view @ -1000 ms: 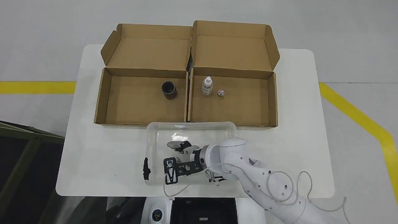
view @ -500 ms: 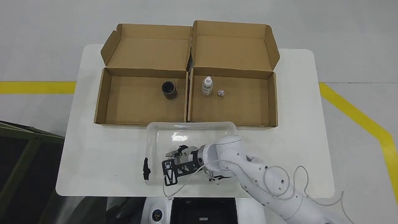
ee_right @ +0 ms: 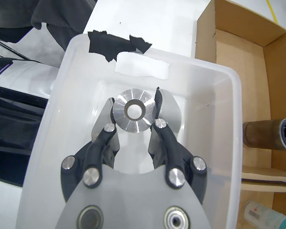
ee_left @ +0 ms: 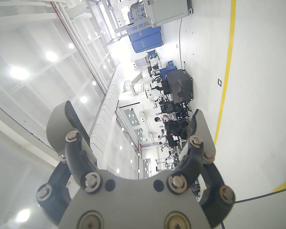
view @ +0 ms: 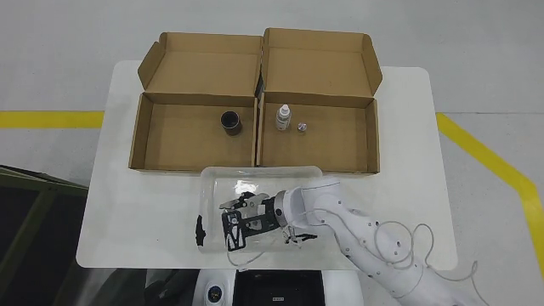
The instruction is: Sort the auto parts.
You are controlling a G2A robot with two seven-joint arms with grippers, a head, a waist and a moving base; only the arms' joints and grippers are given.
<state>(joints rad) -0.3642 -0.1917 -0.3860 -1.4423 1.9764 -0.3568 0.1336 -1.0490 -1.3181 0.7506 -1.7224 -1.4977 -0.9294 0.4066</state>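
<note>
Crept a little toward the far edge of the counter since a second ago, wrist turned with it: right fingers (ee_right: 134, 98). Closed on the rim of a metal ring (ee_right: 146, 117), one finger each side, inside the clear bin (view: 263, 168) at the near edge of the counter. Cannot tell whether lifted clear of the bin floor. Left fingers (ee_left: 133, 113) spread wide, gripping nothing, aimed across the hall.

Risks, as judged:
- Narrow hold on a smooth round edge. Likely to pivot or slip out on a jerk, then drop back into the bin or roll off the counter.
- Bin walls close on all sides. Catching the rim on a low exit could knock the ring loose or drag the bin.
- Wrong box possible, with no clear rule for where the ring belongs.

Around:
- Left box (view: 140, 140) and right box (view: 371, 136) side by side beyond the bin, toward the far edge, near walls and upright lids to clear.
- Dark cylinder (view: 229, 121) in the left box.
- White bottle (view: 283, 117) and small silver part (view: 301, 125) together in the right box.
- Black tape scrap (ee_right: 109, 44) and white label (ee_right: 143, 69) on the bin wall nearest the left edge.
</note>
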